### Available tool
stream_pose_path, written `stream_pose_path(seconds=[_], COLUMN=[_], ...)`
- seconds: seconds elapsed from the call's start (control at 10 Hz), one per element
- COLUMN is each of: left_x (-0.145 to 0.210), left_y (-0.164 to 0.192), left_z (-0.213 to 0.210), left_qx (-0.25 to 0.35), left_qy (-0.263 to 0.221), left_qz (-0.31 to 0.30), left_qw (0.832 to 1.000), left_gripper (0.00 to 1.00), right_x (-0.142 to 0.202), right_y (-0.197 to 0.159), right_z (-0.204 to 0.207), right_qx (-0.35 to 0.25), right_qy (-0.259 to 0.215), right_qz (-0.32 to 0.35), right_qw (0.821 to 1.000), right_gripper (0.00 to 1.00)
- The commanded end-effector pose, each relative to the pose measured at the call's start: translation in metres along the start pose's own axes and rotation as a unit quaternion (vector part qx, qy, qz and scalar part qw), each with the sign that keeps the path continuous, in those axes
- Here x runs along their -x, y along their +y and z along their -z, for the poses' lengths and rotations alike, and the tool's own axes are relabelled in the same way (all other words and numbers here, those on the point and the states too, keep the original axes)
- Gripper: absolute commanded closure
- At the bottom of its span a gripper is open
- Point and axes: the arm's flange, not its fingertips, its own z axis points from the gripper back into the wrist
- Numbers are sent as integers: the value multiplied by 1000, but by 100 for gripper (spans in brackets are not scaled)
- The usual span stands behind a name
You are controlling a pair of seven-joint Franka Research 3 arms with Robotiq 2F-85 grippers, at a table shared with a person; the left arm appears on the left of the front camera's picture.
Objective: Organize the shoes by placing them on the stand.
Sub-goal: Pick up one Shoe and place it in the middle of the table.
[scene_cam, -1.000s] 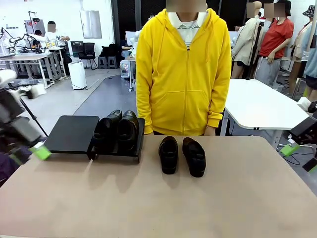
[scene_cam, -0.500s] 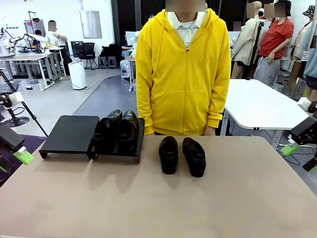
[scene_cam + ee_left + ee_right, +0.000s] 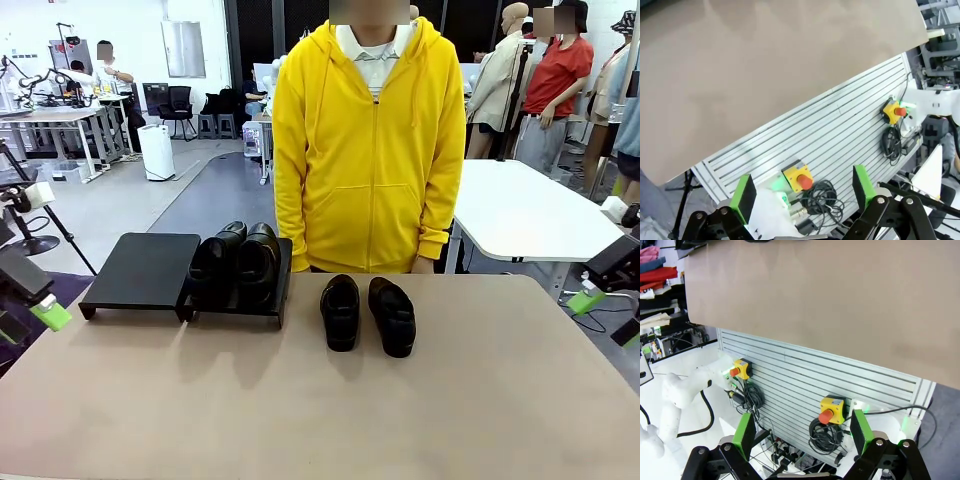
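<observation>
Sitting on the stand (image 3: 140, 268), 2 shoes (image 3: 260, 258) — left gripper (image 3: 804, 192) and right gripper (image 3: 802, 432) both spread wide, empty.

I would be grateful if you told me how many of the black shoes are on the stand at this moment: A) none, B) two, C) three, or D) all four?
B: two shoes sit side by side on the right panel of the stand, while the other two rest on the table in front of the person.
</observation>
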Motion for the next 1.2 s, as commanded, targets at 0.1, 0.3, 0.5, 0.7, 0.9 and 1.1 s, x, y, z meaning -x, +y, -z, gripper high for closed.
stream_pose_path(seconds=[0.1,0.3,0.5,0.7,0.9,1.1], left_x=[0,0,0,0,0,0], left_y=[0,0,0,0,0,0], left_z=[-3,-3,-3,-3,-3,-3], left_qx=[9,9,9,9,9,9], left_qy=[1,1,1,1,1,1], left_qz=[2,2,2,2,2,2], left_qw=[1000,1000,1000,1000,1000,1000], left_gripper=[0,0,0,0,0,0], right_x=[0,0,-16,-87,-141,-176], right_y=[1,1,25,99,170,213], right_z=[-5,-5,2,38,106,208], right_qx=[1,1,32,121,167,225], right_qy=[1,1,-38,-78,-106,-149], right_qz=[0,0,29,23,17,39], right_qw=[1000,1000,998,989,980,962], right_gripper=[0,0,0,0,0,0])
